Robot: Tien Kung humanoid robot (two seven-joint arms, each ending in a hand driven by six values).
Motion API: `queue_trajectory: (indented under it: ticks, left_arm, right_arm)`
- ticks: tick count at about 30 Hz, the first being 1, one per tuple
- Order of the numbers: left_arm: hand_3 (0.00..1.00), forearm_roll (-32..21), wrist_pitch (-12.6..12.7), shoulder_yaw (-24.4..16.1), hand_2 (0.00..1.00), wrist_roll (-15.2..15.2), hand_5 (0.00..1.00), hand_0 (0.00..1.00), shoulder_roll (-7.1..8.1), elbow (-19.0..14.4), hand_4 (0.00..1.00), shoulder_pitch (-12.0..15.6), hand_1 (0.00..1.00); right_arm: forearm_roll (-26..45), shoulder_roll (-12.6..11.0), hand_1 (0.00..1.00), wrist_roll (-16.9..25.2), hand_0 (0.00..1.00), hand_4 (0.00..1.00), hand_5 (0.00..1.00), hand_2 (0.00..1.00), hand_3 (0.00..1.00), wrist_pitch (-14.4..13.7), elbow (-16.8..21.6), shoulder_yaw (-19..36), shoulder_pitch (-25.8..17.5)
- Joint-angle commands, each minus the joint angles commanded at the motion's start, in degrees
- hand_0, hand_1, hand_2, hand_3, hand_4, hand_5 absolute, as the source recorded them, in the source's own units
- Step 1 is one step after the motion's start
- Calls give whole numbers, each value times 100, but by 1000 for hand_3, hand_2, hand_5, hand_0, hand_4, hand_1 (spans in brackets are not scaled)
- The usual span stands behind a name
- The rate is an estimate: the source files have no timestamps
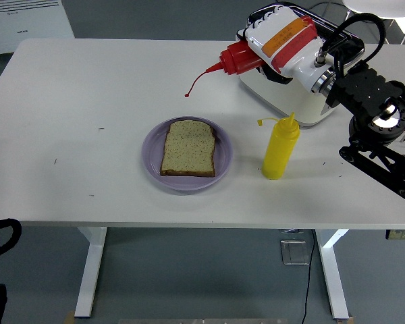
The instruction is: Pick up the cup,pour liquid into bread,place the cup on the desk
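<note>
The red squeeze bottle [241,57] is gripped in the right hand [280,37], held above the table's far right. Its long axis is tipped nearly level, nozzle aimed left and slightly down. The bread [188,148] lies on a purple plate [224,155] well apart, straight below the nozzle tip in the view. No print on the toaster [290,101] can be read.

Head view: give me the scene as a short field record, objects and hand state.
right robot hand: shut on red squeeze bottle, raised over the table's far right
red squeeze bottle: tipped sideways, nozzle pointing left and down, not yet over the bread
bread slice: flat on purple plate, centre of table
yellow squeeze bottle: upright, right of the plate, apart from it
toaster: white, far right, partly hidden by the arm
left robot hand: not in view
</note>
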Motion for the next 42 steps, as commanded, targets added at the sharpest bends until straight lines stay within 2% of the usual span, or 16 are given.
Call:
queue_trajectory:
  ticks: [10,11,12,18,22,26,30,32,38,42]
  left_arm:
    - [734,3,0,-24,746,-1,998,800,14,-4,452,3,751]
    - [734,3,0,-24,746,-1,998,800,14,-4,452,5,751]
    - [734,3,1,-24,746,-1,998,801,13,-3,452,7,750]
    - [734,2,-4,-11,746,1,998,801,-3,-1,451,-6,749]
    - [734,1,0,-26,746,-1,998,801,3,-1,451,0,749]
    - [734,0,3,-49,745,-4,998,800,19,-4,450,16,750]
    - [733,0,2,-33,745,-4,998,800,21,-2,451,17,750]
    - [733,0,1,-24,745,-2,998,800,20,0,451,18,750]
    - [733,1,-5,26,744,2,998,800,0,6,450,11,750]
    - [733,0,-1,6,744,-3,998,799,8,-1,451,25,749]
  right_arm:
    - [0,-120,228,-103,206,356,171,367,491,-203,227,638,140]
    - [0,-114,228,-97,206,356,171,367,491,-206,235,579,145]
    - [0,-108,272,-91,205,352,176,371,494,-208,243,493,149]
    - [0,-25,274,49,213,347,178,376,496,-43,44,-610,211]
    - [0,-44,274,-3,213,347,178,376,496,-111,51,-392,185]
    - [0,-140,270,-73,212,345,178,376,495,-165,187,129,220]
    - [0,-108,271,-87,213,344,179,378,496,-175,250,367,231]
    - [0,-75,271,-81,213,344,179,378,496,-156,229,285,261]
    - [0,76,274,99,215,342,180,380,496,5,-42,-816,458]
    - [0,6,276,94,225,338,179,383,496,-3,-43,-778,500]
